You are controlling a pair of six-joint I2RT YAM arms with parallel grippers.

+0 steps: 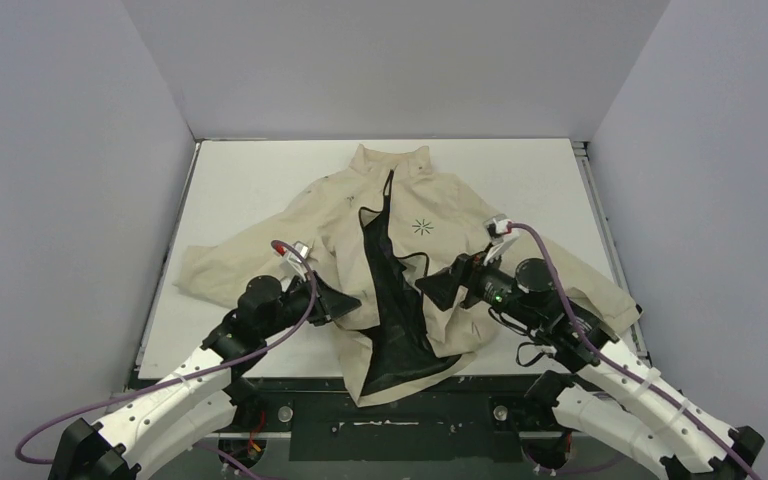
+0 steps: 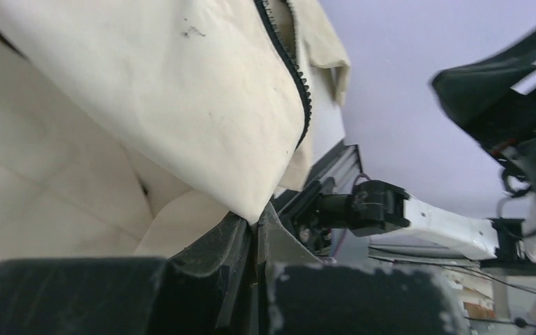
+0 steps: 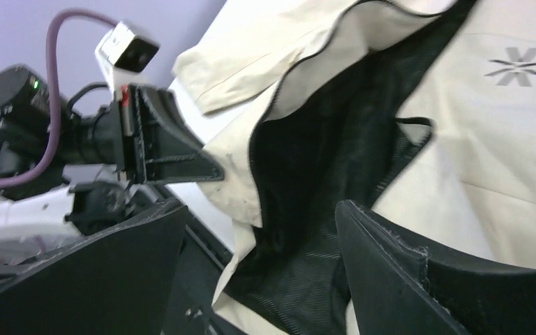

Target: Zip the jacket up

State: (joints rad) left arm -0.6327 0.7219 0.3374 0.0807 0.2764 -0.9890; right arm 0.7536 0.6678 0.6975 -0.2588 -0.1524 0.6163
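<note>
The beige jacket (image 1: pixel 430 200) lies front-up on the white table (image 1: pixel 250 180), its front open and the black lining (image 1: pixel 396 320) showing. A dark starburst logo (image 1: pixel 422 226) marks its chest. My left gripper (image 1: pixel 350 300) is shut on the lower edge of one front panel; in the left wrist view the jaws (image 2: pixel 257 227) pinch a beige cloth corner just below the black zipper teeth (image 2: pixel 300 91). My right gripper (image 1: pixel 438 289) is open and empty; in the right wrist view (image 3: pixel 258 237) it hovers over the lining beside the other panel (image 3: pixel 488 167). The left gripper (image 3: pixel 174 150) shows there holding the cloth.
The jacket's hem (image 1: pixel 390 385) hangs over the table's near edge onto the black frame (image 1: pixel 390 425). Grey walls close in the table on three sides. The sleeves spread to the left (image 1: pixel 210 270) and right (image 1: pixel 600 285).
</note>
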